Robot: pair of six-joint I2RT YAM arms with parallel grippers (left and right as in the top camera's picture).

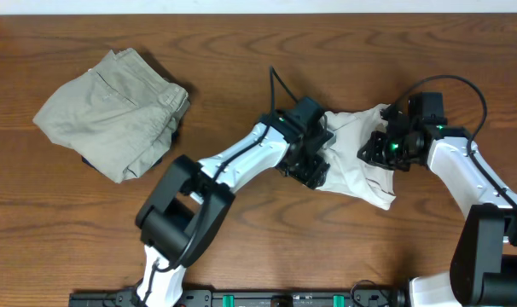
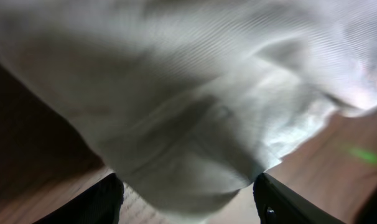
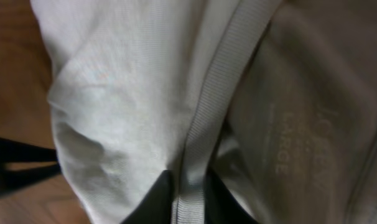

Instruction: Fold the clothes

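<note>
The pale off-white T-shirt (image 1: 357,166) lies bunched on the table between my two grippers. My left gripper (image 1: 314,162) is at the shirt's left edge. In the left wrist view its fingers (image 2: 188,202) stand wide apart, with a fold of the shirt (image 2: 195,93) bulging between them and not pinched. My right gripper (image 1: 382,147) is at the shirt's upper right. In the right wrist view its fingers (image 3: 188,196) are shut on the ribbed collar band of the shirt (image 3: 126,93). A printed size label shows inside the neck.
Folded khaki-olive trousers (image 1: 113,111) lie at the far left of the wooden table (image 1: 327,256). A black cable (image 1: 280,85) loops behind the left arm. The table's back edge runs along the top.
</note>
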